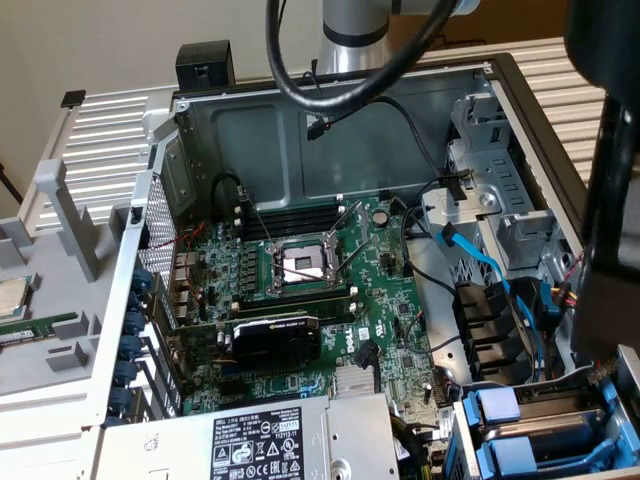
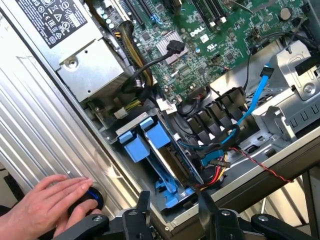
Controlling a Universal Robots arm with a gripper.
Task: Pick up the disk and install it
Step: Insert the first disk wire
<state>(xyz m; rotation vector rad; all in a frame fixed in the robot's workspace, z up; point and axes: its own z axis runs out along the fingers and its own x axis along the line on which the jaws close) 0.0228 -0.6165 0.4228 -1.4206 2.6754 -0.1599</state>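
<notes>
Apparently the task is at or near its end, judging by how things lie. The disk [image 2: 162,172] stands on edge in the drive bay at a corner of an opened computer case [image 1: 290,140], toward five o'clock in the exterior view. The pincer [image 2: 174,202] hovers just above it, released, its two dark fingers spread apart and grasping nothing. Whether the disk is pushed fully home cannot be told, and it could equally be waiting to be lifted; the pictures do not settle that. Its carrier is smooth, bright blue plastic with a squared pull tab, and a second blue carrier [image 2: 134,149] sits just beside it. The bay around them is folded grey sheet metal. A green motherboard [image 1: 390,330] covers the case floor, studded with small parts. A square metal-framed processor socket [image 1: 300,265] sits at its centre, with a black graphics card [image 1: 275,338] below it. At six o'clock lies a grey metal power supply [image 1: 260,445] bearing a black and white label. A flat light-blue data cable [image 1: 480,265] runs toward the bay at three o'clock. A person's hand [image 2: 47,202] rests on a ribbed silver panel [image 2: 40,115], fingers over a dark round button [image 2: 94,199] ringed in blue.
</notes>
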